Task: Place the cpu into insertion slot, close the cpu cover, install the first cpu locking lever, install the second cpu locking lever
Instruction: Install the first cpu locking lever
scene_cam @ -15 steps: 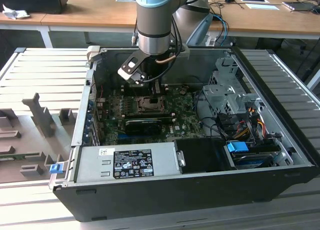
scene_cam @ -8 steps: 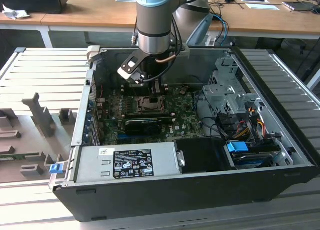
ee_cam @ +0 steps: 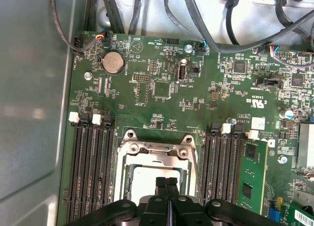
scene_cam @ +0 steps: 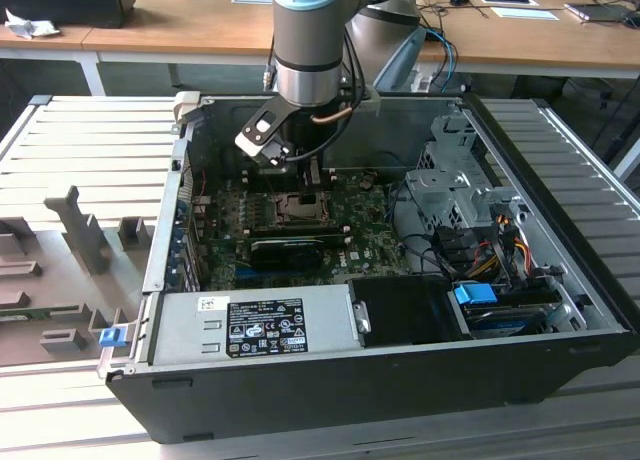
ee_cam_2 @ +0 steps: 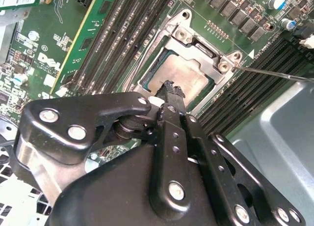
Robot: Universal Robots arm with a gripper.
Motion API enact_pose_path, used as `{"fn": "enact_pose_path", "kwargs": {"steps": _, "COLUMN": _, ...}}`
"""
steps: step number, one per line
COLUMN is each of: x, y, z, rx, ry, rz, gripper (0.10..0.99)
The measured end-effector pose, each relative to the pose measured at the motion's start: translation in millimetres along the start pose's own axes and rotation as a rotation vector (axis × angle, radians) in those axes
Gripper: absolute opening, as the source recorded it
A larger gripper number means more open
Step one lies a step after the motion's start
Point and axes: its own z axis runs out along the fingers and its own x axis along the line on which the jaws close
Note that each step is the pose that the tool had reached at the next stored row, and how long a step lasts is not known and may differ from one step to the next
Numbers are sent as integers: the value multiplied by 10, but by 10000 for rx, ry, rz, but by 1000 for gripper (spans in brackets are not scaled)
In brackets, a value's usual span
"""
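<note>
Exterior view: my gripper [scene_cam: 305,178] inside the open computer case [scene_cam: 300,380], upper centre.
Second wrist view: my fingers [ee_cam_2: 170,100] are pressed together just above the cpu [ee_cam_2: 184,76], which lies in the insertion slot [ee_cam_2: 162,54].

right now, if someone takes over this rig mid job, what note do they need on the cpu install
Gripper: shut, nothing seen in it, tips right over the cpu; contact cannot be told.
Cpu: lying flat in the insertion slot on the green motherboard.
Cpu cover: looks lowered, with the cpu's metal top showing through its window.
Done: cpu placed; cover appears closed.
Left: one thin locking lever sticks out free beside the slot, not latched. The other lever's state cannot be told.
</note>
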Motion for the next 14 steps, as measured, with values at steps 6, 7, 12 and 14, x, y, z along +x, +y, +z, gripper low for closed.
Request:
{"fn": "enact_pose_path", "kwargs": {"steps": 6, "x": 0, "y": 2, "z": -39, "rx": 1, "ry": -3, "rz": 10, "gripper": 106}}
{"fn": "enact_pose_path", "kwargs": {"steps": 7, "x": 0, "y": 2, "z": -43, "rx": 1, "ry": -3, "rz": 13, "gripper": 106}}
{"fn": "enact_pose_path", "kwargs": {"steps": 12, "x": -1, "y": 3, "z": -83, "rx": 0, "ry": -3, "rz": 25, "gripper": 106}}
{"fn": "enact_pose_path", "kwargs": {"steps": 14, "x": -1, "y": 5, "z": -119, "rx": 2, "ry": -7, "rz": 30, "gripper": 106}}
